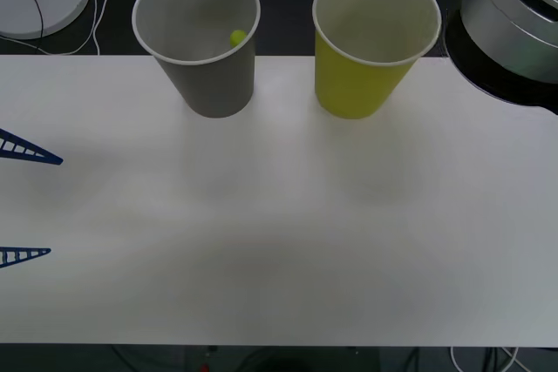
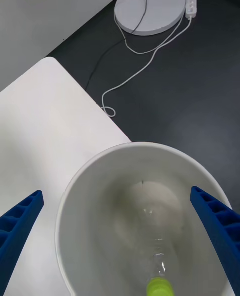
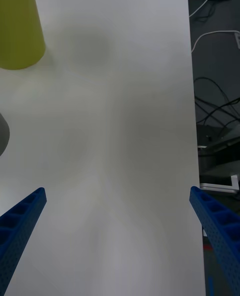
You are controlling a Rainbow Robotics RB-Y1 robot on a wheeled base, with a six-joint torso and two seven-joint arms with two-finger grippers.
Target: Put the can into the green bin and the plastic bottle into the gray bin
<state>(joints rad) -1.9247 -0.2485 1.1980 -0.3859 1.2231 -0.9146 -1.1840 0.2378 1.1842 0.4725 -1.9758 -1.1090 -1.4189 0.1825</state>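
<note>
Two bins stand upright at the far edge of the white tabletop, side by side and apart: one gray bin on the left, one green bin on the right. The gray bin holds one plastic bottle, lying against the inner wall with its lime-green cap uppermost. From the front only the cap can be seen, near the rim, while the right wrist view looks straight down the bin and shows the clear ribbed body below it. The green bin's pale interior appears bare from the front. The right pincer hangs above the gray bin's mouth, fingers spread wide, gripping nothing. The left pincer sits at the tabletop's left edge, fingers also spread, over bare surface.
</note>
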